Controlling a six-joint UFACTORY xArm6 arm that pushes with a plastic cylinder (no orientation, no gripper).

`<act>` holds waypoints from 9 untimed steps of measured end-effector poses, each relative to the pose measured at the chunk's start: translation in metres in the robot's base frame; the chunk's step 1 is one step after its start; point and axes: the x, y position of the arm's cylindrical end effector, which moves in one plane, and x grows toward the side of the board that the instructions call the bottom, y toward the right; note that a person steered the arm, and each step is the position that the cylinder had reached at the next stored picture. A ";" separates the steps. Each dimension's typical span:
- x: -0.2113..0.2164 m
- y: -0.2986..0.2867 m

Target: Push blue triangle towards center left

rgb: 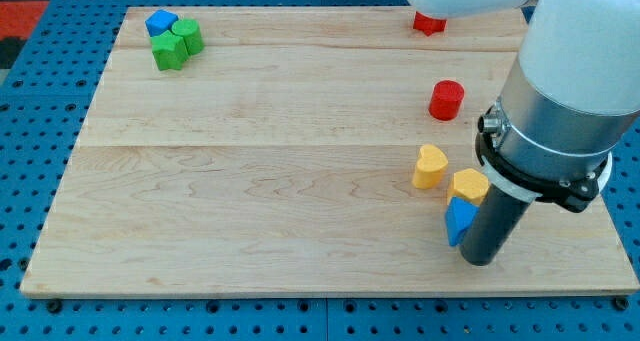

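Observation:
The blue triangle lies on the wooden board at the view's lower right. My tip rests on the board just right of and slightly below it, touching or nearly touching its right side. A yellow hexagon-like block sits directly above the blue triangle, touching it. A yellow heart-shaped block lies a little to the upper left of the blue triangle.
A red cylinder stands right of centre. A red block sits at the top edge, partly hidden by the arm. At the top left, a blue block touches two green blocks. The arm's body covers the right side.

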 end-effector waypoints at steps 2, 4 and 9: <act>-0.014 0.021; -0.037 -0.081; -0.104 -0.193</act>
